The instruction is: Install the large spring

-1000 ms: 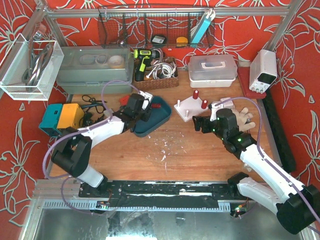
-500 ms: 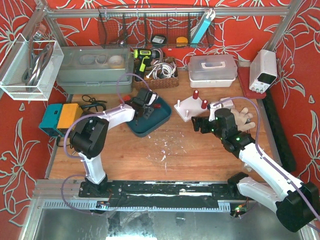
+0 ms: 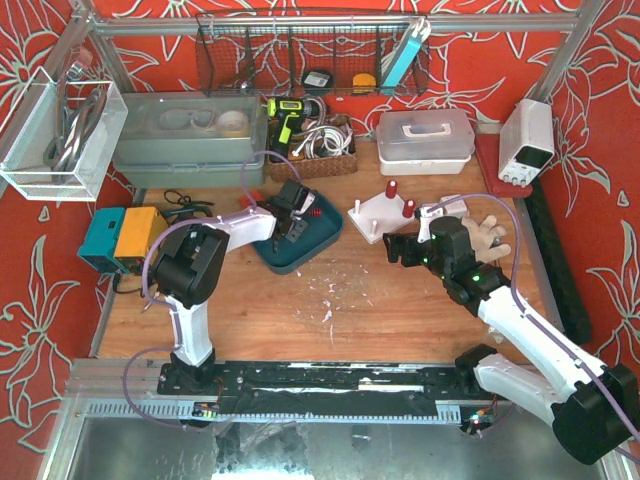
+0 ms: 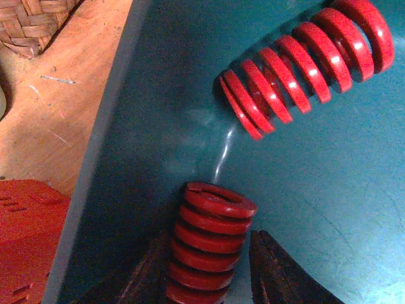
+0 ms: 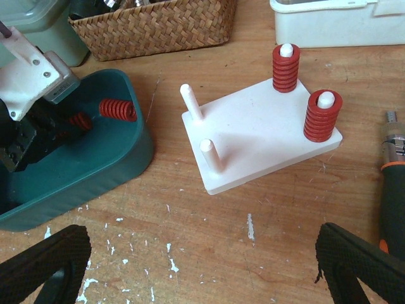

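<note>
Your left gripper (image 4: 205,266) is down in the teal plastic tray (image 4: 329,209), its fingers drawn in close on either side of a red coiled metal spring (image 4: 215,209). The spring stands on end by the tray wall on the side of the woven wicker basket (image 4: 31,25). One finger sits against the coils. A sliver of tray shows beside the other, so I cannot tell whether the pinch has bitten.

A second red coil spring (image 4: 304,63) lies on its side just beyond, apart from the first. From the right wrist it looks the fatter of the two, so check that you have the large one.

Your right gripper (image 5: 202,263) hangs spread wide over the wooden bench (image 3: 380,300), near the white peg board (image 5: 253,139). The board has two bare pegs on the edge towards the tray and two red springs already seated on the far pair.

Expect the spring to be stiff and fairly heavy for its size, with round painted coils that are likely to slip or roll out of a light pinch. Take it across the coils at mid-length, squarely, and leave the open end free to slide over a peg.
</note>
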